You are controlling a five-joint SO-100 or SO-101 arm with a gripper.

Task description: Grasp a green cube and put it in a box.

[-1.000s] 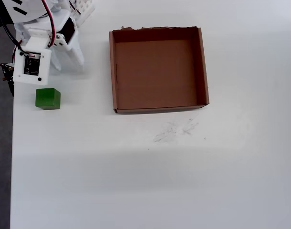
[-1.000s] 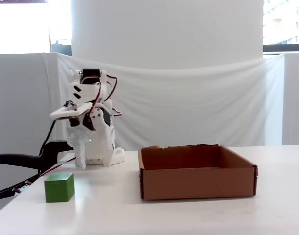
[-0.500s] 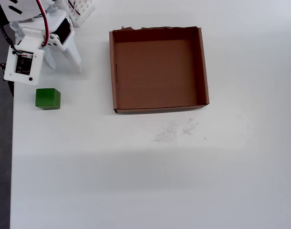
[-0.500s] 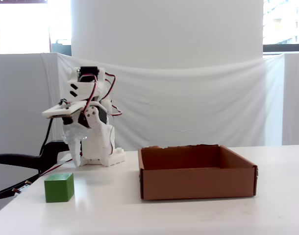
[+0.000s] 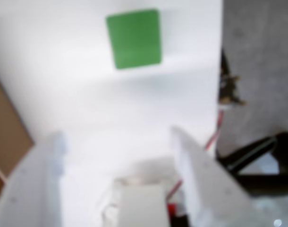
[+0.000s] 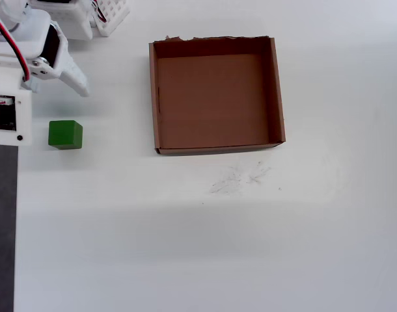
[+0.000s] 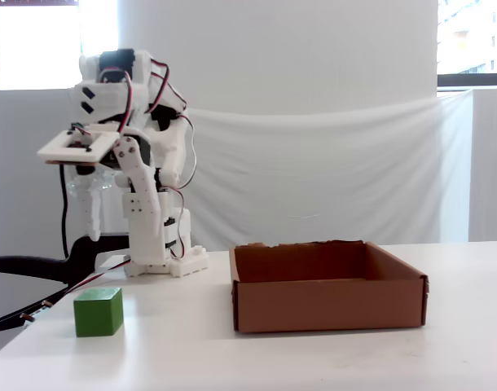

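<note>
One green cube (image 6: 65,134) sits outside box (image 6: 275,91).

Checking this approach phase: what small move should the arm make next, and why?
Probably lower the open end effector down and forward over the green cube. The fixed view shows it raised a little above the table, while the cube sits untouched near the table's left edge in the overhead view, outside the box, ahead of the spread fingers in the wrist view.

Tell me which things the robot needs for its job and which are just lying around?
Needed for the job:
green cube, sitting on the table
box, empty
gripper, its jaws open above the table

Just lying around:
black cables beside the table
faint scribble marks on the tabletop
</note>
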